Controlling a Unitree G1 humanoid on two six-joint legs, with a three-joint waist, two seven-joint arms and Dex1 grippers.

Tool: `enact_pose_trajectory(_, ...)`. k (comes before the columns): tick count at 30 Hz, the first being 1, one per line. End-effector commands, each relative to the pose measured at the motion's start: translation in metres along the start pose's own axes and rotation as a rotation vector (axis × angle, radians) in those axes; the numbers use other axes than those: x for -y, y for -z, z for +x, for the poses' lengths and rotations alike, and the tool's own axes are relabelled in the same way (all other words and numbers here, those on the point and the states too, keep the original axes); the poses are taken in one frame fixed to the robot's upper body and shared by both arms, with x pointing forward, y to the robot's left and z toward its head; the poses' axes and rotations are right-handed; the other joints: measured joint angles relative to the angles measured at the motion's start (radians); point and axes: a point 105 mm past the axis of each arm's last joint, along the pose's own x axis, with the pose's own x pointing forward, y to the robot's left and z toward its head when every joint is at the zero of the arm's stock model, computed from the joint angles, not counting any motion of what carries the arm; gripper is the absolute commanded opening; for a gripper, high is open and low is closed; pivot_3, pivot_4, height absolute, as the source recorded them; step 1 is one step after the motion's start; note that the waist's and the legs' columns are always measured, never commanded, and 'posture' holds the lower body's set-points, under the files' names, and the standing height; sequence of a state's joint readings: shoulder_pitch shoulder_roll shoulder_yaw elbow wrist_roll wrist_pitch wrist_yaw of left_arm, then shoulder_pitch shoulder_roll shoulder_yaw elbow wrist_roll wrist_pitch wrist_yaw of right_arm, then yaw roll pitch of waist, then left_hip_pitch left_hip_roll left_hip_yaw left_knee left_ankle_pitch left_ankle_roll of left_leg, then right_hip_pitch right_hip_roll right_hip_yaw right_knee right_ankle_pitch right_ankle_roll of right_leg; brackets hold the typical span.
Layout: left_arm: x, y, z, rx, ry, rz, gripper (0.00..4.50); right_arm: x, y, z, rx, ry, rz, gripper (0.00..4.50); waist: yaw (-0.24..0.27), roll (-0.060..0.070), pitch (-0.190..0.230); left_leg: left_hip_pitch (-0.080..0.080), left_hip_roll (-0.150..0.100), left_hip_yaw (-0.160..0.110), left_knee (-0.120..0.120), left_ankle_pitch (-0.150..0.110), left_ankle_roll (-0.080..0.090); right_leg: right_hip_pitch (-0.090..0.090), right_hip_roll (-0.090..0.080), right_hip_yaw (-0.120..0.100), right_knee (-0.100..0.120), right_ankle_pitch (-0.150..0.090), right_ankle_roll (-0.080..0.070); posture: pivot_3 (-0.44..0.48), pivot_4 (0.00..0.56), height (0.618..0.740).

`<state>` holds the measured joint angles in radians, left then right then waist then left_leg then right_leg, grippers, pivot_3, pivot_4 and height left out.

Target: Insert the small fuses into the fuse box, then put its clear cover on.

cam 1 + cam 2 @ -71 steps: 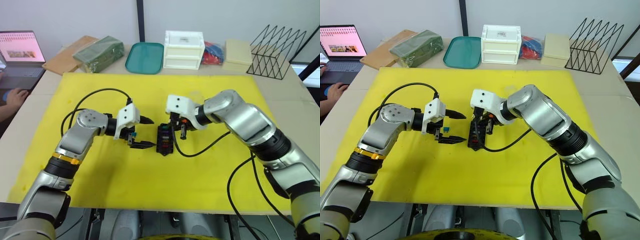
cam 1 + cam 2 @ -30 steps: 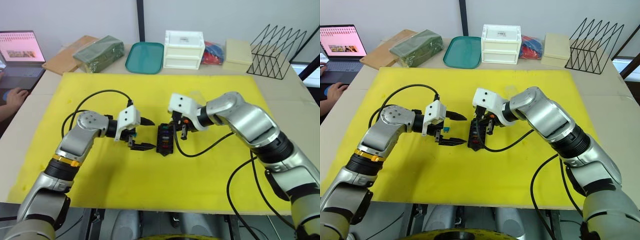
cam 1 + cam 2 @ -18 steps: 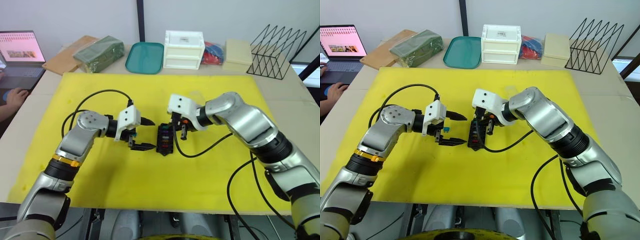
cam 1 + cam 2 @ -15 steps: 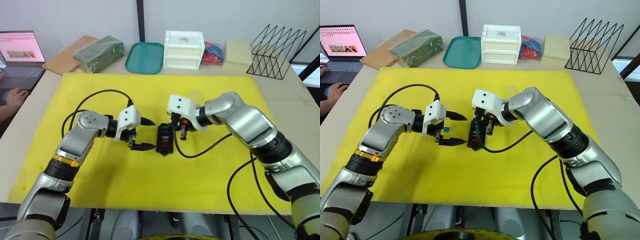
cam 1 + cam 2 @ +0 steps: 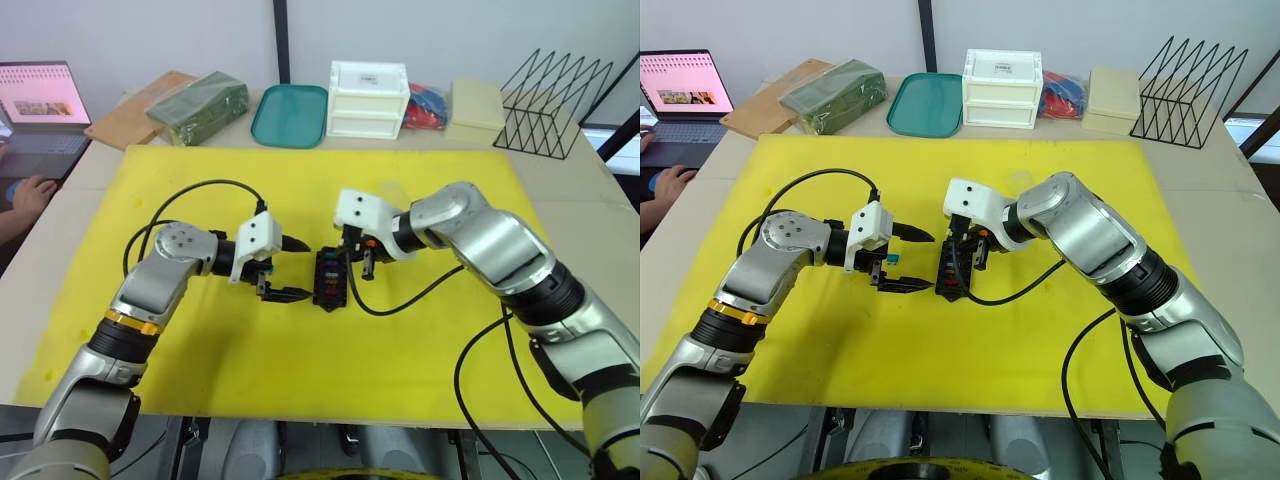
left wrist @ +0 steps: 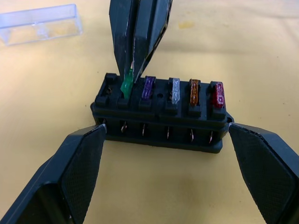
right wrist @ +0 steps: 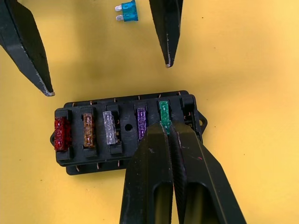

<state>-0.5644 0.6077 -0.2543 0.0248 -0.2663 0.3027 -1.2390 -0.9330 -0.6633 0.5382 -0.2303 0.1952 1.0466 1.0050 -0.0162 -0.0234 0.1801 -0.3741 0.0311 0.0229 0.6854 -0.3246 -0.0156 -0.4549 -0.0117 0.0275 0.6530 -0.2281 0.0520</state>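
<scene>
Staying clenched on the green fuse (image 7: 164, 113), right jaws unmoved; left jaws remain released.

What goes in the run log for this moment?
right gripper: shut on green fuse, at fuse box slot | left gripper: open | teal fuse: on mat

Right claw (image 5: 356, 262) over fuse box (image 5: 328, 279); left claw (image 5: 297, 268) spread beside it.
</scene>
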Motion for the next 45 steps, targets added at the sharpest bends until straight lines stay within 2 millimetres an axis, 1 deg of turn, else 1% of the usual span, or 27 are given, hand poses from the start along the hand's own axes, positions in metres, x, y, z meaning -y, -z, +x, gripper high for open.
enact_pose_trajectory(1, -0.002, -0.012, -0.005, 0.023, -0.013, 0.040, 4.46, 0.006, -0.009, -0.010, 0.022, 0.032, -0.021, 0.00, 0.000, 0.000, 0.000, 0.000, 0.000, 0.000, 0.000, 0.000, 0.000, 0.000, 0.000, 0.000, 0.000, 0.000, 0.000, 0.000, 0.150, 0.740)
enact_pose_trajectory(23, -0.003, -0.011, -0.004, 0.022, -0.009, 0.041, 4.46, 0.006, -0.019, -0.017, 0.049, 0.036, -0.033, 0.00, 0.000, 0.000, 0.000, 0.000, 0.000, 0.000, 0.000, 0.000, 0.000, 0.000, 0.000, 0.000, 0.000, 0.000, 0.000, 0.000, 0.150, 0.740)
enact_pose_trajectory(29, -0.002, -0.011, -0.004, 0.023, -0.008, 0.043, 4.46, 0.006, -0.015, -0.014, 0.038, 0.037, -0.027, 0.00, 0.000, 0.000, 0.000, 0.000, 0.000, 0.000, 0.000, 0.000, 0.000, 0.000, 0.000, 0.000, 0.000, 0.000, 0.000, 0.000, 0.150, 0.740)
enact_pose_trajectory(34, -0.004, -0.011, -0.004, 0.024, -0.012, 0.043, 4.46, 0.003, -0.009, -0.009, 0.024, 0.021, -0.018, 0.00, 0.000, 0.000, 0.000, 0.000, 0.000, 0.000, 0.000, 0.000, 0.000, 0.000, 0.000, 0.000, 0.000, 0.000, 0.000, 0.000, 0.150, 0.740)
enact_pose_trajectory(45, -0.005, -0.012, -0.003, 0.025, -0.015, 0.045, 4.46, 0.002, -0.004, -0.003, 0.011, 0.014, -0.006, 0.00, 0.000, 0.000, 0.000, 0.000, 0.000, 0.000, 0.000, 0.000, 0.000, 0.000, 0.000, 0.000, 0.000, 0.000, 0.000, 0.000, 0.150, 0.740)
